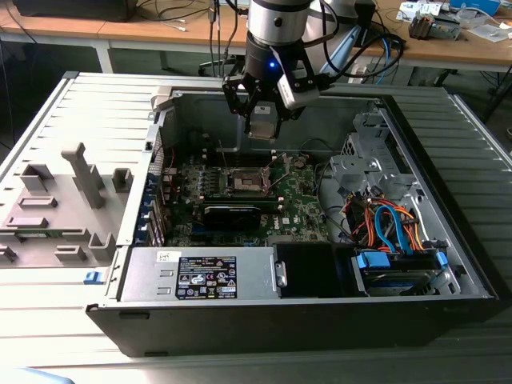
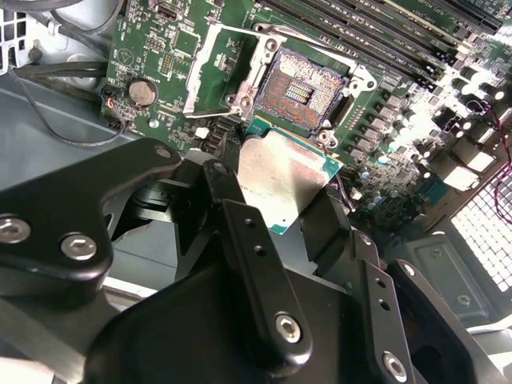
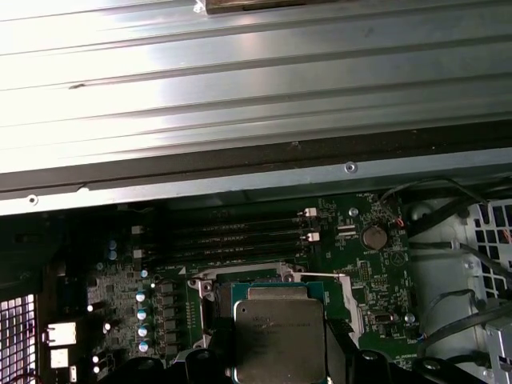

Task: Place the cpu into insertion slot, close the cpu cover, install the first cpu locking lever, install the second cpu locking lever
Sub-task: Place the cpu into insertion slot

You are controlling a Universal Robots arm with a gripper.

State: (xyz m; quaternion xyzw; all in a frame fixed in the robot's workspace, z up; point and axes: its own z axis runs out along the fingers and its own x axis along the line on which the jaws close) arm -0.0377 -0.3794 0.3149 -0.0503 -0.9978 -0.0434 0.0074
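Observation:
My gripper [image 1: 262, 132] hangs over the open computer case, shut on the cpu [image 1: 262, 126], a flat silvery square chip. In the second wrist view the cpu [image 2: 284, 172] sits between the two black fingers [image 2: 226, 192], a short way above the board and beside the insertion slot [image 2: 300, 88], whose dark pin field lies bare. The cpu cover [image 2: 210, 70] is swung open next to the slot. In the first wrist view the cpu [image 3: 278, 336] hides most of the slot, and a thin lever wire [image 3: 320, 276] runs along the slot's edge. In the exterior view the insertion slot [image 1: 246, 182] lies below the gripper.
The green motherboard [image 1: 300, 204] fills the case floor. A black card [image 1: 232, 214] and the power supply [image 1: 200, 272] lie in front of the slot. Drive cage and coloured cables [image 1: 392, 232] are at the exterior view's right. A grey fixture tray [image 1: 56, 208] sits outside the case.

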